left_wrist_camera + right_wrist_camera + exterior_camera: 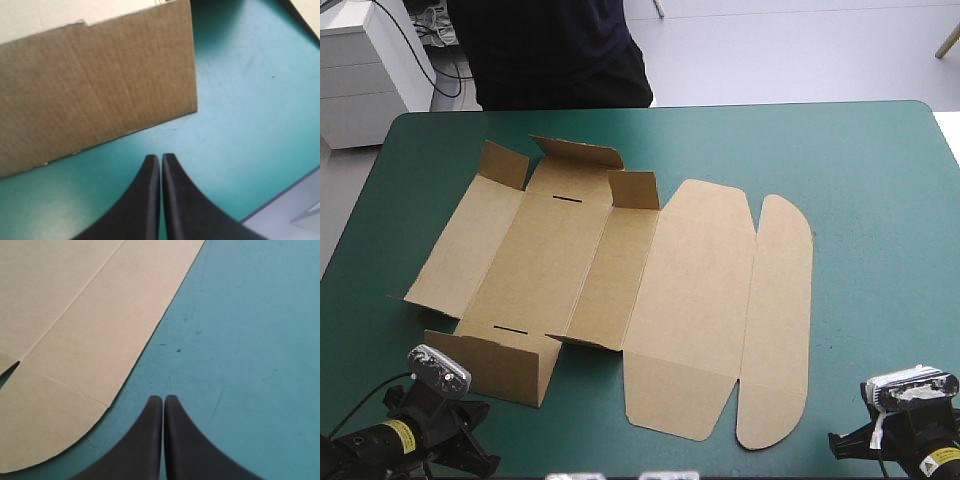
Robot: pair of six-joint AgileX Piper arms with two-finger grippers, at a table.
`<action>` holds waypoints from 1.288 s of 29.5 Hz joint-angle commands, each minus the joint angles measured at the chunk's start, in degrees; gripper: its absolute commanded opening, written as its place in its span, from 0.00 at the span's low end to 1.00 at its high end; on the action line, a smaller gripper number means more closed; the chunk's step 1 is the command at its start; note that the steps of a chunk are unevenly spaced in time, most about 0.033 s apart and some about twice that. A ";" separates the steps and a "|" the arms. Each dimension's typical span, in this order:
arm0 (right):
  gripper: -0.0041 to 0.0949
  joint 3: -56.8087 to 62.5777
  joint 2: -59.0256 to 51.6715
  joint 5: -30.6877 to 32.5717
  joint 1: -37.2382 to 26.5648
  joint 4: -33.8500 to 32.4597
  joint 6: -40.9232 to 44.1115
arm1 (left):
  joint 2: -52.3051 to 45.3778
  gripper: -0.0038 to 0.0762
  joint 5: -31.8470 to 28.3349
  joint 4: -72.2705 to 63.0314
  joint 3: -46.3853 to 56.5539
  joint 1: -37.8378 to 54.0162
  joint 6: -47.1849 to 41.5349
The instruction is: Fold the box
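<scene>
The scene is lit brightly from overhead: the teal-green cover (860, 180) is rendered in matt tones, darker at the left and lighter at the right, and only short, soft shadows are cast by the raised flaps of the brown box (690, 290). In the left wrist view a darker band is thrown on the cover along the foot of the box's upright wall. A faint sheen is picked up along the black fingers, pressed together, of the left gripper (161, 156) and the right gripper (163, 397).
</scene>
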 commanded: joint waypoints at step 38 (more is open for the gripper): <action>0.67 -14.40 11.79 1.09 0.07 2.81 -5.39 | 0.53 0.04 -2.62 -0.74 -1.35 -0.20 -0.46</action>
